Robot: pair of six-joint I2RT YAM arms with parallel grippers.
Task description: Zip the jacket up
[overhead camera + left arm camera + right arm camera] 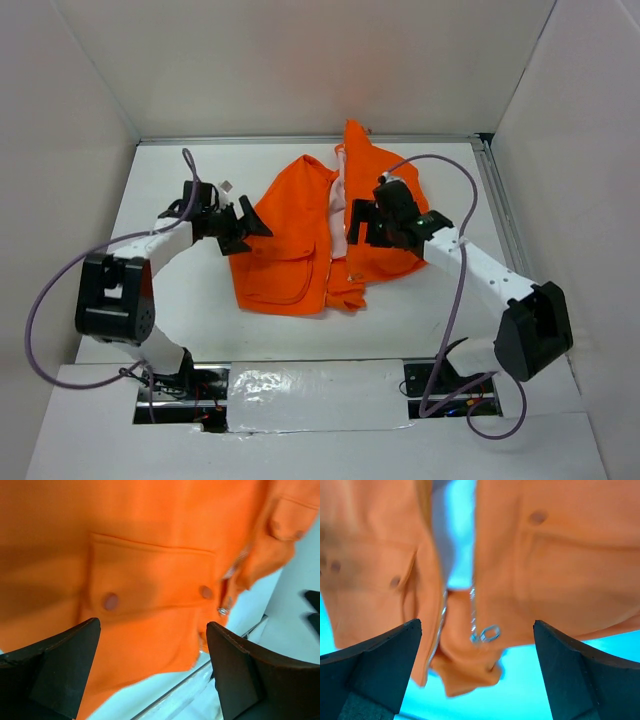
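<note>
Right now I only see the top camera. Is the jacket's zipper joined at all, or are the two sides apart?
Observer: Apart. The right wrist camera shows the jacket open, pale lining between its zipper edges.
Operator: Where's the pull?
Observer: A metal ring pull lies near the hem, between the right gripper's open fingers, untouched.
Operator: And the left?
Observer: The left gripper is open, pointed at a flap pocket, gripping nothing.
</note>
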